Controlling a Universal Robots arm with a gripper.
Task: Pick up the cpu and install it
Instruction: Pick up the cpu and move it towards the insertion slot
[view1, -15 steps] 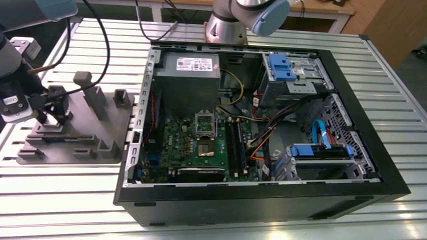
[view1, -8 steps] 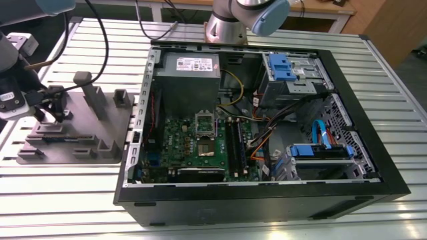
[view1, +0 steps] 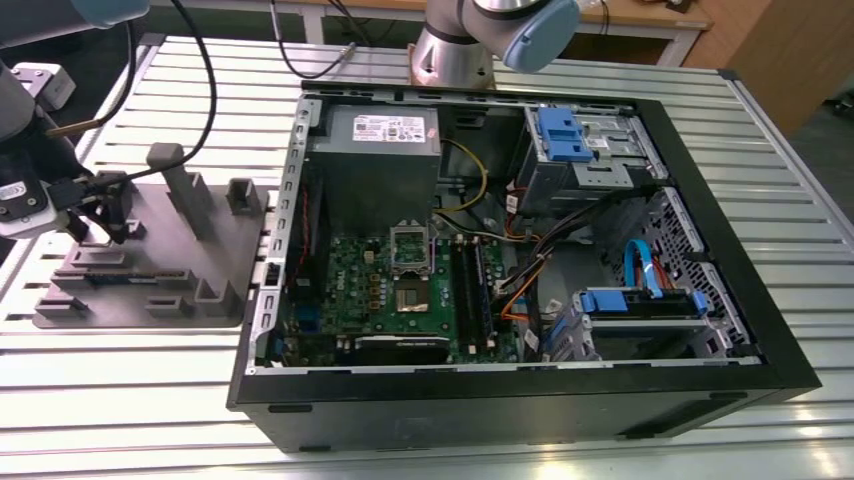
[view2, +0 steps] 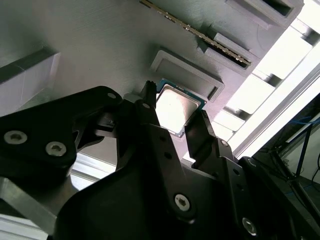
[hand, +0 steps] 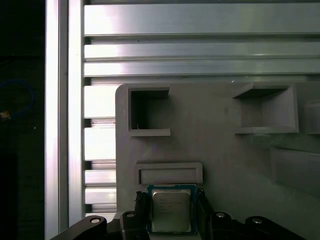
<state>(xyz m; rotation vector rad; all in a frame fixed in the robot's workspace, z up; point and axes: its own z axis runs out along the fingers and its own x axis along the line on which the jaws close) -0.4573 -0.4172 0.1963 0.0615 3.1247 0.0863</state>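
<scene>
- I see the gripper (view1: 96, 218) low over the grey plate (view1: 227, 250) at the exterior view's left, on the slatted aluminium table (view1: 134, 400).
- In both wrist views the black fingers (view2: 150, 107) (hand: 141, 205) sit against two opposite edges of the cpu (view2: 175, 107) (hand: 171, 210). From my seat, the gripper (view2: 174, 112) (hand: 171, 196) reads as clamped on the chip.
- The cpu shows its silver-grey top and a thin darker rim. It lies at the plate (hand: 225, 150), just beside a raised rectangular frame (hand: 169, 174) (view2: 187, 70) moulded into the surface.
- I cannot tell whether the chip is resting on the plate or has been raised off it.
- Two square pockets (hand: 145, 112) (hand: 265, 107) open in the plate beyond that frame, near the edge that meets the table's slats (hand: 200, 50).
- In the second wrist view a long thin board with a gold edge (view2: 200, 35) stands in a slot of the plate (view2: 100, 45), apart from the chip.
- The open black computer case (view1: 534, 400) lies beside the plate, toward the exterior view's right.
- Inside it, the green motherboard (view1: 360, 280) carries a metal-framed socket (view1: 411, 292), with long black memory sticks (view1: 467, 290) just beside it.
- The arm's base (view1: 454, 55) stands on the table behind the case.
</scene>
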